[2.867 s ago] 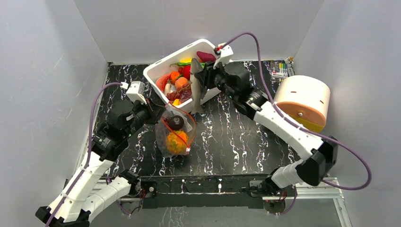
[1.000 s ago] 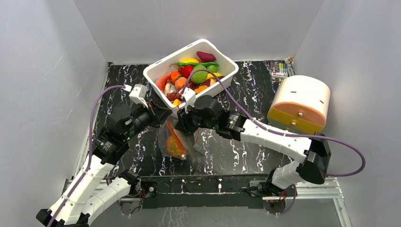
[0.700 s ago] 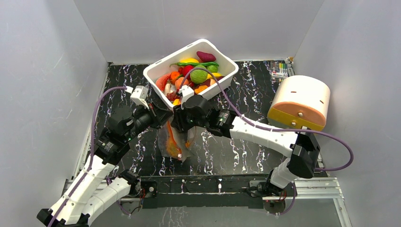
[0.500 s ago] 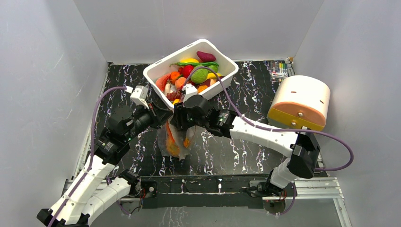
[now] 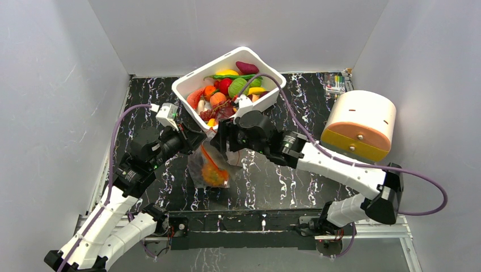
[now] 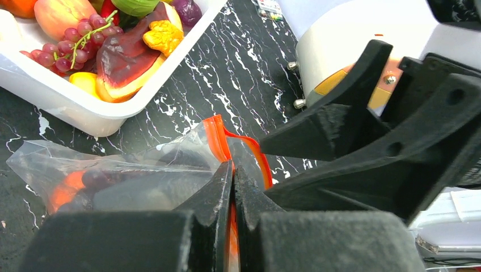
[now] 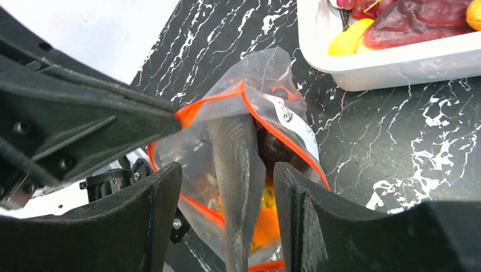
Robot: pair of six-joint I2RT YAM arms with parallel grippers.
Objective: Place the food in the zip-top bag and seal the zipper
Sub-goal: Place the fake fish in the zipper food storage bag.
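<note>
Left gripper [image 6: 233, 170] is clamped on the zipper [image 6: 214, 133] at the zip-top bag [image 5: 211, 167] mouth, just beside the white tub [image 5: 187, 85], on its near side. Right gripper [image 7: 227, 173] hangs over that mouth, jaws wide. A grey fish [image 7: 233, 141] stands inside the bag between them, untouched, above an orange fruit [image 7: 266, 226].

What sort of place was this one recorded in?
Most likely a robotics lab test cell, not a real kitchen: plain white panel walls box in a black marbled tabletop, and the white tub holds toy food.
</note>
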